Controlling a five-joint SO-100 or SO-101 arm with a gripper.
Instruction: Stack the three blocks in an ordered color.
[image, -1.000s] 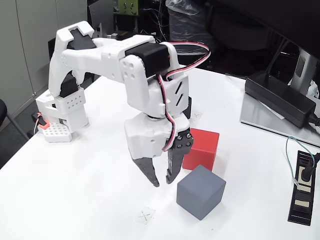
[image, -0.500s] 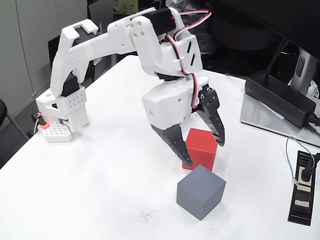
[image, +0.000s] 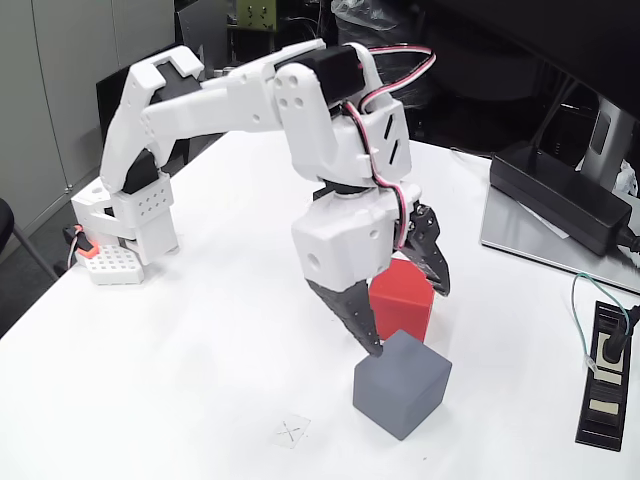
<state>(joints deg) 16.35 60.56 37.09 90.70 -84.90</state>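
Nearest the camera: a small X mark (image: 291, 432) is seen on the white table (image: 180, 380), with nothing standing on it.
Grey block: the slate grey block (image: 402, 385) is placed just beyond and to the right of that mark in the fixed view, resting flat on the table, untouched by either finger.
Red block: the red block (image: 402, 301) is set directly behind the grey one, close to it; whether the two touch cannot be told.
Gripper: the gripper (image: 406, 312) is held spread wide, its jaws in the air above the blocks, one dark finger in front of the red cube's near left edge and the other at its far right side. No squeeze on the cube is visible yet.
Third block: a black cube cannot be made out.
Step in hand: no grasp of a block is judged to be under way yet, so stacking has hardly begun.
Next move: the fingers would need to be lowered to the grey block and closed squarely on opposite faces, so the red neighbour is not nudged.
Farther back: the arm's white base (image: 125, 225) is clamped at the left edge, and a flat black power brick (image: 560, 195) lies at the far right.
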